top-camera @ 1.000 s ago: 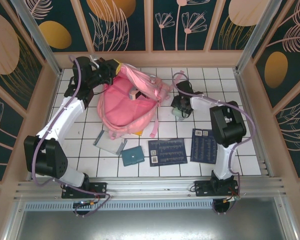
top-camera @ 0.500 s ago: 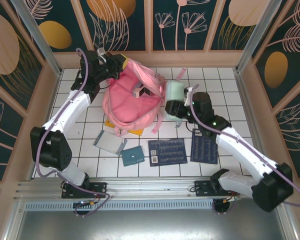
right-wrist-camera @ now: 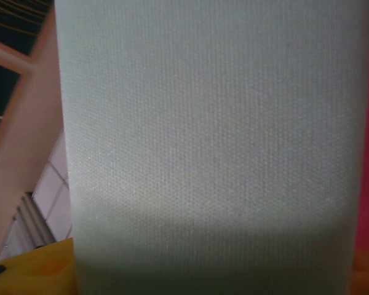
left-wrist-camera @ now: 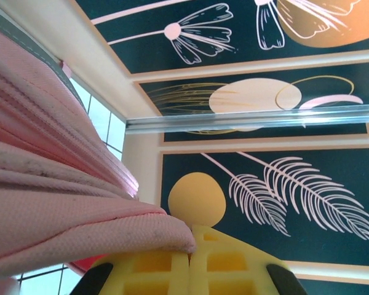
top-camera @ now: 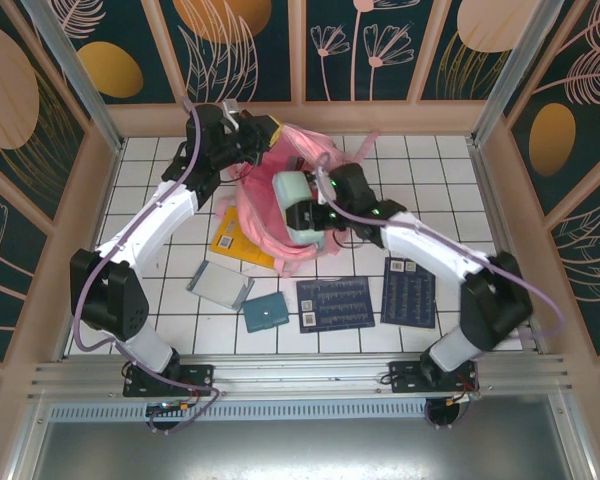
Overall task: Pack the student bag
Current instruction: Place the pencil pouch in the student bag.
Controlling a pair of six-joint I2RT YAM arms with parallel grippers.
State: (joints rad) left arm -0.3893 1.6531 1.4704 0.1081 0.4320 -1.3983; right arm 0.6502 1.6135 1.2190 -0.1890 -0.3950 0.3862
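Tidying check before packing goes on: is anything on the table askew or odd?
The yellow book lies partly under the bag, and the grey pad lies at a slant. Nothing looks spilled or damaged.

The pouch (top-camera: pixel 292 197) above the student bag (top-camera: pixel 258 207), booklets (top-camera: pixel 335 303) before it.

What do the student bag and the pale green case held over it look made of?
The student bag looks like soft woven pink fabric, matte: fine weave grain and folds. The pale green case seems a fine-textured cloth or synthetic, matte: even tiny weave, no gloss.
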